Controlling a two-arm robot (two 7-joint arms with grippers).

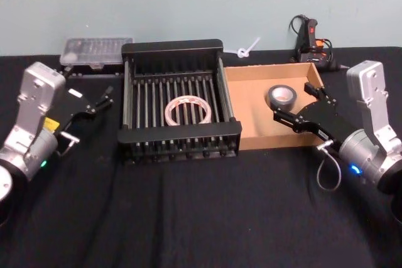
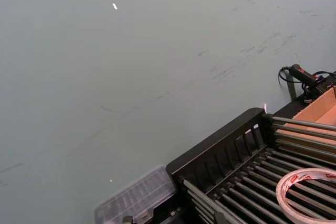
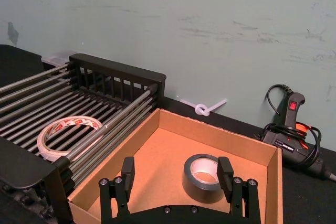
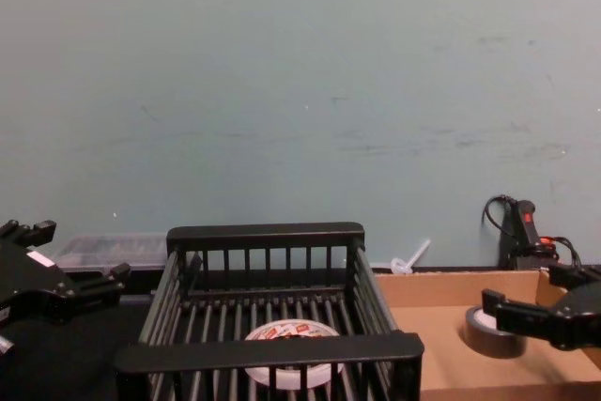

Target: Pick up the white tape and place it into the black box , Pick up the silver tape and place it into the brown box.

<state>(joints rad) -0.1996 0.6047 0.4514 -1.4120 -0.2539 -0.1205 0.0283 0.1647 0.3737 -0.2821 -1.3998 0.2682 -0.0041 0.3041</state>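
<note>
Right gripper (image 3: 176,174) sits nearest the lens in the right wrist view, jaws spread wide with nothing between them, hovering at the near right part of the brown box (image 3: 152,153) and just short of the silver tape (image 3: 203,178). The silver tape lies flat on the floor of the brown box (image 1: 251,101), toward its right side (pale core facing up) (image 1: 282,96). In the head view the right gripper (image 1: 294,106) is over the right end of that box, apart from the roll. The black crate (image 1: 179,133) stands just left of the brown box, their walls touching or nearly so. The white tape (image 1: 187,110) lies flat on the barred floor of the crate, roughly centred, red marks on its face; the chest view has it (image 4: 289,340) low behind the crate's near rim (image 4: 268,352). Left gripper (image 1: 105,97) is off to the left of the crate, above the black tablecloth (image 1: 188,218), jaws parted and empty, clear of everything. A clear plastic case (image 1: 95,51) sits at the far left by the wall, and a black glue gun with cord (image 1: 309,41) at the far right behind the brown box, with a white knotted tie (image 1: 248,48) between them at the wall.
</note>
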